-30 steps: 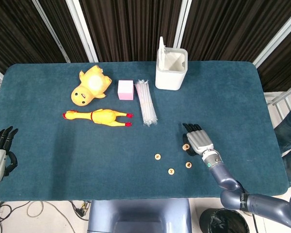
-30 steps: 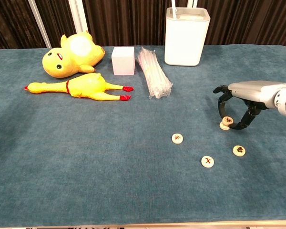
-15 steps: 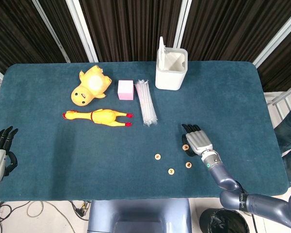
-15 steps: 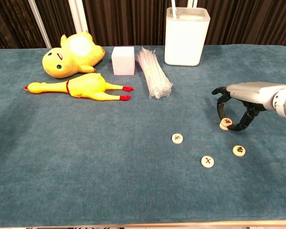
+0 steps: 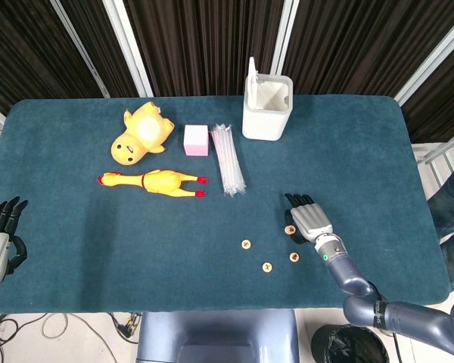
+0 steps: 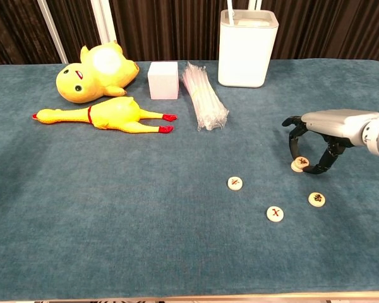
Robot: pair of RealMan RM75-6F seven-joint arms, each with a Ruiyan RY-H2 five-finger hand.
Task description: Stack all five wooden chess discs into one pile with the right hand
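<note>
Discs: I see a small stack (image 6: 299, 164) under my right hand (image 6: 322, 136), fingers curled around it, actual grip unclear. Three discs (image 6: 235, 183) (image 6: 275, 213) (image 6: 316, 199) lie loose on the counter (image 6: 114, 208). Left hand (image 5: 0, 234) idle, fingers spread.

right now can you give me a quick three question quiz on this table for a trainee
1. True or false: all five discs already sit in one pile.
2. How many discs lie singly on the cloth, apart from the small pile under the right hand?
3. Which object stands nearest the white bin? A) plush duck B) bundle of straws C) rubber chicken

Key:
1. False. Loose discs lie on the cloth.
2. Three: one at left, one in front, one at right.
3. B
</note>
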